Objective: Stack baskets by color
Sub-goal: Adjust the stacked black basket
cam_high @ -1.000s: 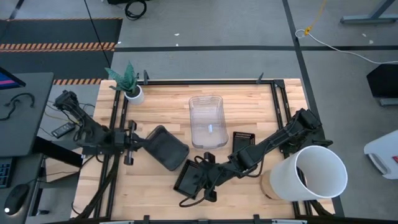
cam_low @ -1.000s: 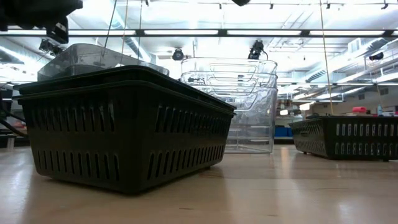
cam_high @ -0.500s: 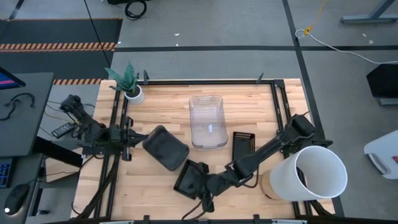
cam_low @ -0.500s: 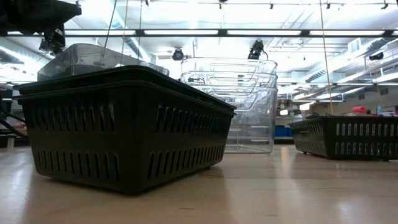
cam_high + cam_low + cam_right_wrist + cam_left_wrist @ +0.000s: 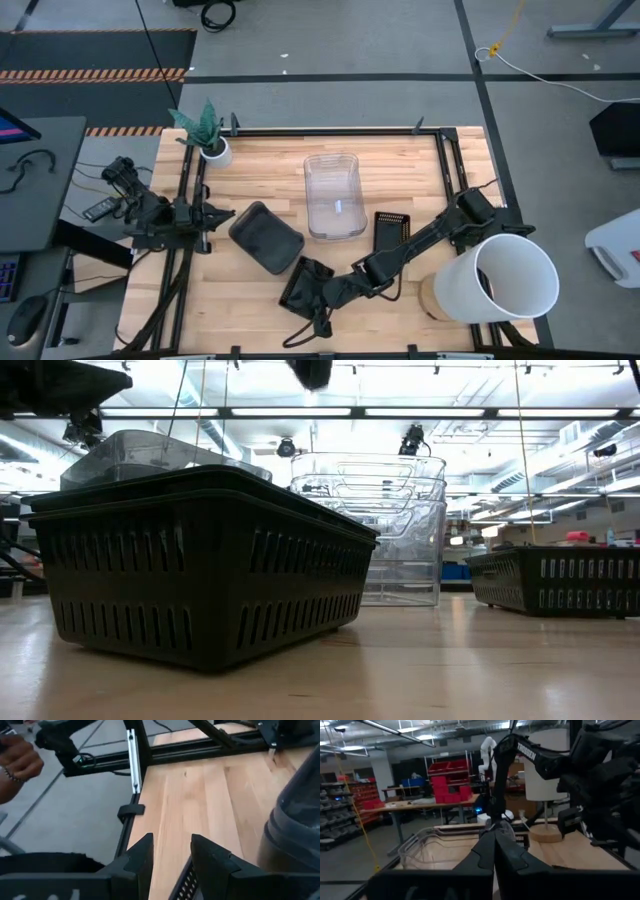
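A black mesh basket stands on the table near its front edge. My right gripper is partly open, fingers gripping its perforated wall. A smoky grey basket sits left of centre. The clear basket stack stands mid-table, with a second black mesh basket to its right. My left gripper is shut at the table's left edge.
A large white lamp stands at the front right corner beside the right arm. A small white plant pot sits at the far left corner. A person's hand shows beyond the table frame. Bare wood lies in front of the near basket.
My right gripper has sunk and moved toward the table's near edge, gripping the near black mesh basket, keeping the same finger gap. My left gripper has shifted slightly toward the table's far side. The other baskets have stayed put.
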You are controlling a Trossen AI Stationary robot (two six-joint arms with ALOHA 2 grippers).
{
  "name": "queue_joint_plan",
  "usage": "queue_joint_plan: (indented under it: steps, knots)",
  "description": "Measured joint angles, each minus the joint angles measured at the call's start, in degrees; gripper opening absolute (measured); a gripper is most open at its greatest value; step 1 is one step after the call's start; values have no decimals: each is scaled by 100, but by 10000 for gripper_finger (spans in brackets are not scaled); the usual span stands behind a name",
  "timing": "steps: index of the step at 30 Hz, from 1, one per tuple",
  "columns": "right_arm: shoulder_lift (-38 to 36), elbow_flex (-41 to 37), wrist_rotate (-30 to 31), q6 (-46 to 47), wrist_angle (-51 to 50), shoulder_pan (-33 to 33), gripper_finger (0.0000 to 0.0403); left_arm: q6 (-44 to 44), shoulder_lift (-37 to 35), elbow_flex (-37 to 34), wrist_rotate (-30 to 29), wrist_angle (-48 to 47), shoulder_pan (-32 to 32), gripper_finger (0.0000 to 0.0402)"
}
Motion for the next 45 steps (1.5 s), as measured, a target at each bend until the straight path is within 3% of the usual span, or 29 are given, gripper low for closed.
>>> queue_joint_plan:
  steps: [8, 15, 20, 27, 38, 45]
  knots:
    - [466, 4, -191, 132, 240, 32, 136, -495, 13, -2, 211, -96, -143, 9]
    - [475, 675, -36, -555, -765, 7, 136, -2306, 30, 0, 203, -593, -140, 17]
    - [449, 850, -50, -1358, -775, -59, 137, -3134, 54, 0, 265, -1126, -140, 12]
    - [466, 830, -83, -1480, -1353, 78, 159, -3088, 53, 0, 262, -1108, -138, 18]
    - [466, 832, -313, -1600, -1466, 164, 270, -3063, 52, 0, 260, -1104, -138, 20]
    - [466, 832, 166, -1126, -2201, 327, 278, -3054, 52, 0, 260, -1104, -140, 20]
